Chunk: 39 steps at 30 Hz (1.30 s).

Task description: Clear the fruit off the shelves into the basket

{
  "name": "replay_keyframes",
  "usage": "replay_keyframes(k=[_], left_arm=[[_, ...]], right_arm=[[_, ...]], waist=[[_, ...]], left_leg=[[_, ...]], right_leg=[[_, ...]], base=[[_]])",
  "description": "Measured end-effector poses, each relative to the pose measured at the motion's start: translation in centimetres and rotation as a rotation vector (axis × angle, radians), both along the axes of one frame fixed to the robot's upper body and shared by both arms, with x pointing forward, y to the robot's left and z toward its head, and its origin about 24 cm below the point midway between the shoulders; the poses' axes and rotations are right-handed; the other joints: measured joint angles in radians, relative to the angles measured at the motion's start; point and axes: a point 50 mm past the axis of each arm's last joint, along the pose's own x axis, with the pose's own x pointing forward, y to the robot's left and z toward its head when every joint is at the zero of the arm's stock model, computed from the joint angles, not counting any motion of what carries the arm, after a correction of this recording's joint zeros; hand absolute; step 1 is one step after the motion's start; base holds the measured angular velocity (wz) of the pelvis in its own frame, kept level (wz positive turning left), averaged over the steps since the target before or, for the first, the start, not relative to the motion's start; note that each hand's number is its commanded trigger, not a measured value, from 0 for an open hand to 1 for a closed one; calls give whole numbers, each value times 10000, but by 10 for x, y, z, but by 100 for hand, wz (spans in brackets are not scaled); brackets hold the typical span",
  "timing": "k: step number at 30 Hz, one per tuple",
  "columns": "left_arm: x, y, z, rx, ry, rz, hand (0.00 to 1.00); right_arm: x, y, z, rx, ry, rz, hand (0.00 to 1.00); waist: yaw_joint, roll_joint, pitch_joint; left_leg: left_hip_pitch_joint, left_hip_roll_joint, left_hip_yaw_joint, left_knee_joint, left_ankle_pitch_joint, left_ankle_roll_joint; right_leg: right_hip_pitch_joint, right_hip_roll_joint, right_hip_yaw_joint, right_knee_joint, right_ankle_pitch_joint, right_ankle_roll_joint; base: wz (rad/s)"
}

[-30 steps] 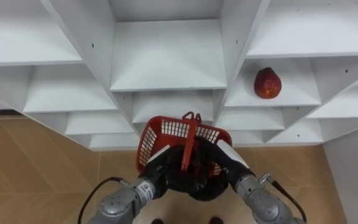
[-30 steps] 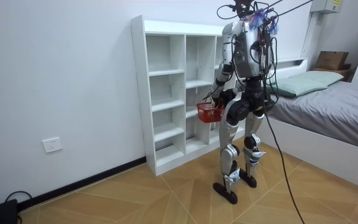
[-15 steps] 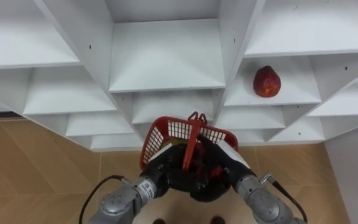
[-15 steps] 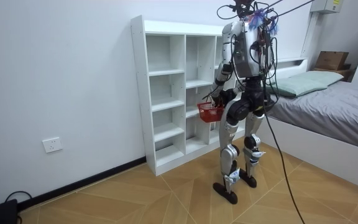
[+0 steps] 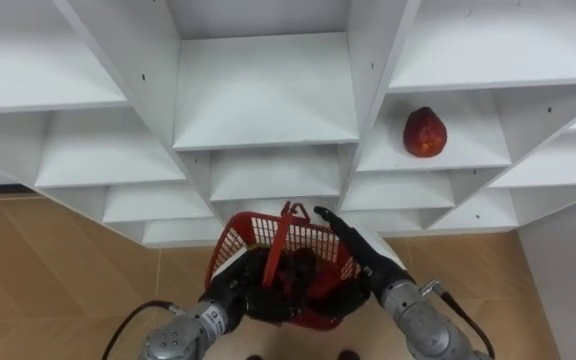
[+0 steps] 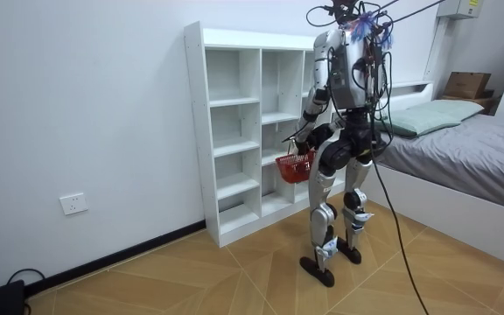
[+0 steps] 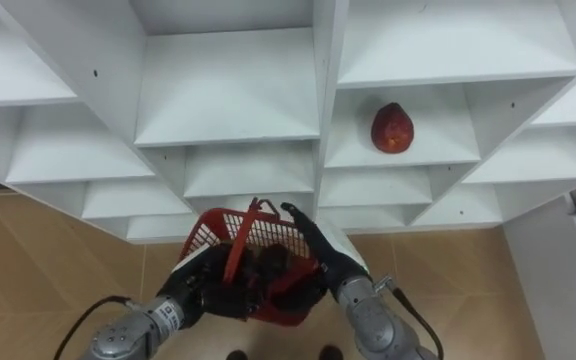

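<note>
A red fruit (image 5: 423,132) lies on a shelf in the right column of the white closet (image 5: 263,95), seen also in the right eye view as the red fruit (image 7: 392,128). Below it, in front of my body, hangs a red mesh basket (image 5: 258,235) with an upright handle. My left hand (image 5: 236,288) is curled on the handle's lower end at the basket's near side. My right hand (image 5: 353,248) is over the basket's right rim with its fingers straight, pointing towards the shelves. In the room view I stand facing the closet (image 6: 234,131), basket (image 6: 291,166) at hip height.
The closet's other compartments in view hold nothing. A wooden floor (image 5: 58,270) lies below the lowest shelves. In the room view a bed (image 6: 471,149) stands at the room view's right, behind me, and a white wall runs to the left.
The basket has sunk a little and shifted to my left. My right hand has come off the basket and straightened its fingers upward; the left hand keeps hold.
</note>
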Motion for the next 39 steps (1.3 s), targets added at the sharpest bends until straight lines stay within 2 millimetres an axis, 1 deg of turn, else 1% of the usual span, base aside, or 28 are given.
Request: replay_keyframes(k=[2, 5, 11, 15, 16, 19, 21, 25, 29, 39], left_arm=[[-3, 2, -2, 143, 60, 95, 100], [-3, 7, -2, 393, -10, 305, 100], [0, 17, -1, 426, -100, 1026, 100], [1, 19, 0, 350, -126, 1368, 100], [1, 19, -1, 343, -109, 1422, 100], [-1, 19, -2, 353, -29, 1538, 100], [-3, 19, -5, 377, 80, 1563, 100], [-11, 23, -10, 487, 419, 1657, 100], [-20, 24, -15, 546, 689, 1716, 100], [-20, 22, -15, 588, 718, 1664, 100]], right_arm=[[1, 0, 5, 359, -195, -235, 0], [4, -1, 14, 615, -601, -408, 0], [2, -7, 22, 1395, -930, -1366, 0], [2, -13, 25, 1472, -1260, -1889, 0], [2, -15, 26, 1441, -1382, -2099, 0], [3, -19, 27, 1385, -1699, -2655, 0], [4, -22, 29, 1317, -1901, -3010, 0], [-1, -29, 27, 1134, -2276, -3836, 0], [-1, -33, 30, 1022, -2749, -4529, 0], [5, -43, 42, 1238, -4052, -5894, 0]], waist=[[-1, 0, -1], [-8, 2, -6], [-38, -9, -19], [-61, -40, -39], [-71, -56, -49], [-112, -147, -123], [-112, -184, -147], [-140, -188, -150], [-234, -188, -150], [-230, -189, -149]], left_leg=[[0, 0, 9, -22, 0, 0], [2, 1, 26, -32, 0, 0], [11, 1, 41, -22, 0, 0], [85, -8, 58, -37, 0, 1], [133, -9, 70, -45, 1, 2], [175, -5, 69, -44, 2, 2], [182, -5, 71, -41, 2, 3], [364, -8, 76, -129, 3, 4], [438, -11, 117, -213, 11, 1], [452, -6, 268, -305, 12, 2]], right_leg=[[-6, 4, 18, -18, 8, 5], [-8, 9, 37, -33, 18, 4], [-5, 4, 52, -25, 21, 2], [31, 1, 90, -5, 26, 6], [70, 1, 97, -4, 26, 6], [113, 3, 93, 3, 29, 4], [122, 3, 97, 4, 40, 8], [317, 7, 96, -65, 48, 20], [335, 7, 107, -68, 45, 23], [248, 8, 176, -92, 45, 24]], base=[[0], [0], [0], [-1], [0], [0], [0], [0], [-2], [-4]])
